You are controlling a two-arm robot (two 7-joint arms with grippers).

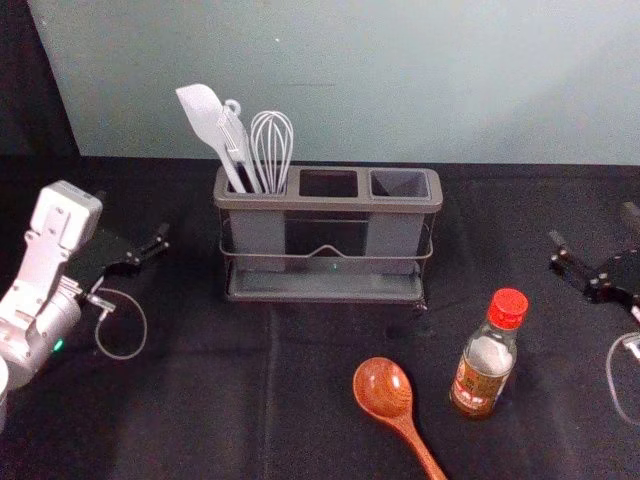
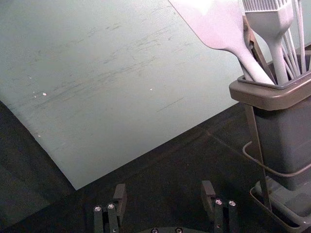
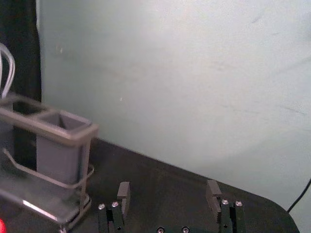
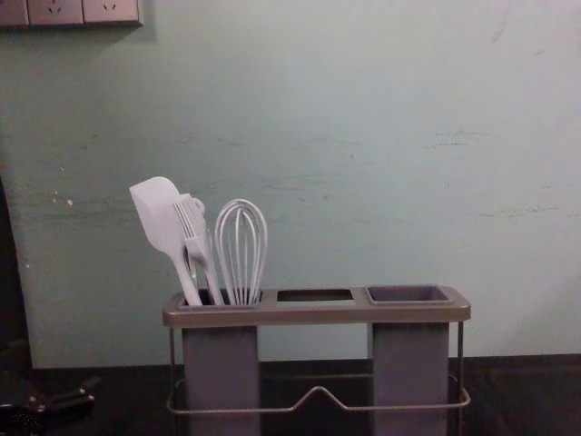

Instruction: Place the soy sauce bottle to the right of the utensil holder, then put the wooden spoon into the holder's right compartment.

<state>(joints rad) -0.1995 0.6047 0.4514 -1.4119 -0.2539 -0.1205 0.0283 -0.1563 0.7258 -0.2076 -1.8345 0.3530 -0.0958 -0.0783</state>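
The utensil holder [image 1: 327, 285] stands across the middle of the table, its right compartment [image 1: 400, 184] unfilled. The right gripper [image 3: 168, 189] hangs at the head view's right edge, fingers spread with nothing between them; the left gripper [image 2: 164, 187] is idle left of the holder, also spread and empty. The wooden spoon [image 1: 384, 388] lies nearer the robot, bowl toward the holder, handle running back and rightward. Just right of it, the soy sauce bottle [image 1: 483, 370] appears upright, red cap [image 1: 508, 308] uppermost. That bottle lies leftward and robotward of the right gripper, clearly the nearer one, so the reach should come back and inward.
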